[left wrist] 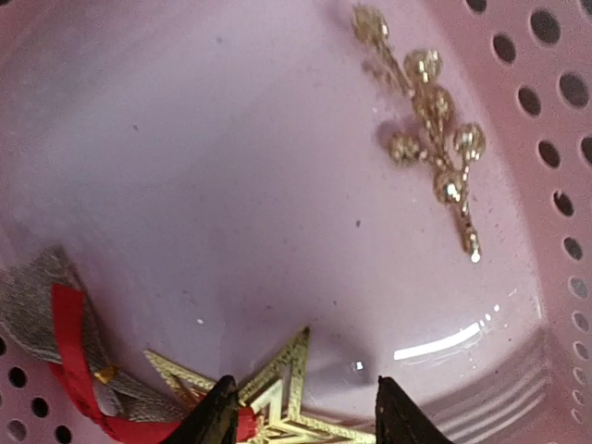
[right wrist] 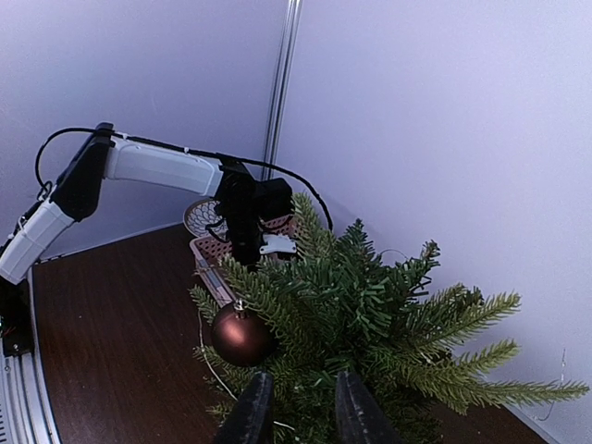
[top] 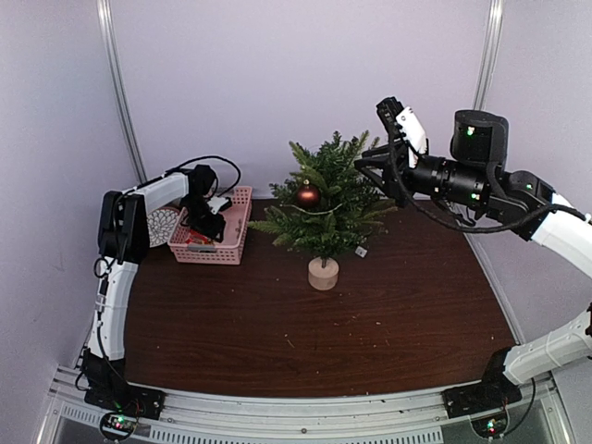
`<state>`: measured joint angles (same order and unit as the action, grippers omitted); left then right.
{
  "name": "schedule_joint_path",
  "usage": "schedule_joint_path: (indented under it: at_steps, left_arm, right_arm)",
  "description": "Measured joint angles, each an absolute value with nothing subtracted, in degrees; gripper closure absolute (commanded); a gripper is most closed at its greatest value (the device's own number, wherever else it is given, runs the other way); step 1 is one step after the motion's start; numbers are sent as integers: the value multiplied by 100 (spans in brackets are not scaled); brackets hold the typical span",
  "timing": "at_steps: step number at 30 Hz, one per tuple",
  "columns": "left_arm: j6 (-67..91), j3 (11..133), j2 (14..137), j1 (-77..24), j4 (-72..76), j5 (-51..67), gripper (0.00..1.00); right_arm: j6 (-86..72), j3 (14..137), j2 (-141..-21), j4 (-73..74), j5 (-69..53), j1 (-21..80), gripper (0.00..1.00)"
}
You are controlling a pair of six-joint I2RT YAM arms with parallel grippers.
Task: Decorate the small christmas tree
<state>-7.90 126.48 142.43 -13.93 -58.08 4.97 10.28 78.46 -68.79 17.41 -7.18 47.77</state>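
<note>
Straddling gold star topper (left wrist: pixel 294 370) in pink basket (left wrist: pixel 555 231) with left tool (left wrist: pixel 310 416), half-wide, grip impossible to tell; standing upright well to its right, small christmas tree (top: pixel 328 199); hovering at its branches, nearer right tool (right wrist: pixel 303 412), narrow, hold unclear.

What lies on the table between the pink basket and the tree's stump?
Nothing: in the top view the table is bare between basket and stump; only low branches of the tree hang over it.
</note>
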Motion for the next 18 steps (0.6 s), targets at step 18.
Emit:
schedule_joint_path:
  at_steps: [18]
  left_arm:
    - [-639, 8123, 11273, -2344, -5570, 432, 47]
  right_arm:
    - [1079, 7813, -6855, 1846, -685, 4685, 73]
